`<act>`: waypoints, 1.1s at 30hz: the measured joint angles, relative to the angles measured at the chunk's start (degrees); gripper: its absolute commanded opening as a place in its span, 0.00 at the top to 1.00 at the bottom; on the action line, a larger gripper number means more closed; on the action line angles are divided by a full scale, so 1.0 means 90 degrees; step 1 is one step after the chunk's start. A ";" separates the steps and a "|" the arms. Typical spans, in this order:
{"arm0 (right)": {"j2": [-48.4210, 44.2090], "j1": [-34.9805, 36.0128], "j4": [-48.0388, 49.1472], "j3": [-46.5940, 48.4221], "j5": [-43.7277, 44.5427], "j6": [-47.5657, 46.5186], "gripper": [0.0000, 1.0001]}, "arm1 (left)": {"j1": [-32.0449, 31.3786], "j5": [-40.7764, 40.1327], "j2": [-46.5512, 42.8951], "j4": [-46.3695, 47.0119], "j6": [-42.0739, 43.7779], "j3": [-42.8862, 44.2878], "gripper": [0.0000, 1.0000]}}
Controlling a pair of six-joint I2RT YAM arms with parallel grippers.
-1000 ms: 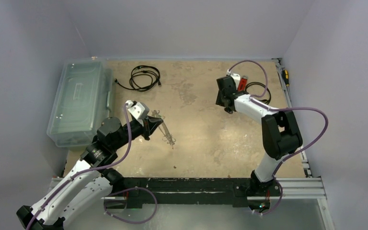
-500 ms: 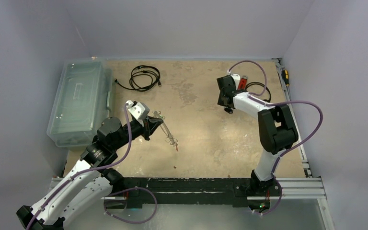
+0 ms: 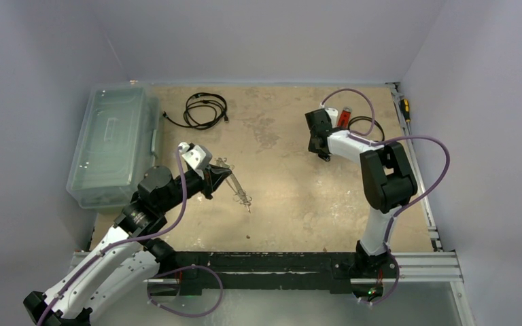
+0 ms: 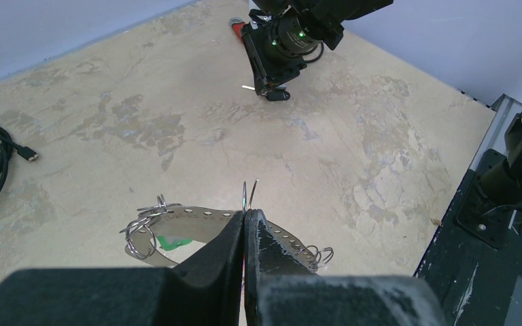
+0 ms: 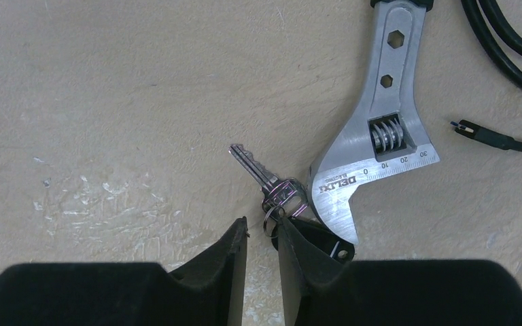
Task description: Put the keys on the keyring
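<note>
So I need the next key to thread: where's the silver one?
In the right wrist view the silver key lies on the table, near the middle of the picture, just ahead of the right gripper, its head beside the wrench.

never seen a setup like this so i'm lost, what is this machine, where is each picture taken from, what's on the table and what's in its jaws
These are two robot arms bolted at the near edge of a table. The wide picture comes from a fixed camera above and behind them; the other two come from a camera on each wrist, looking past its jaws. The left gripper is shut on a thin metal keyring that carries small rings. The right gripper has its jaws slightly apart over a silver key, whose small ring sits at their tips. Beside the key lies a wrench. Also on the table: a black cable and a clear plastic box.
</note>
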 measured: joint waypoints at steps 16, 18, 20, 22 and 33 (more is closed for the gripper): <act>0.0306 0.0000 -0.0010 0.0155 0.0165 -0.0061 0.80 | 0.0000 0.0007 0.0000 -0.0002 -0.0002 0.0000 1.00; 0.0308 0.0000 0.0002 0.0168 0.0180 -0.0070 0.83 | 0.0000 0.0012 0.0000 -0.0005 -0.0002 0.0000 1.00; 0.0311 0.0000 -0.0005 0.0168 0.0180 -0.0095 0.93 | 0.0000 0.0017 0.0000 -0.0002 0.0000 0.0000 1.00; 0.0313 0.0000 -0.0012 0.0168 0.0177 -0.0117 1.00 | 0.0000 0.0022 0.0000 -0.0005 -0.0002 0.0000 1.00; 0.0238 0.0000 0.0002 0.0165 0.0143 -0.0214 1.00 | 0.0000 0.0024 0.0000 -0.0007 -0.0002 0.0000 1.00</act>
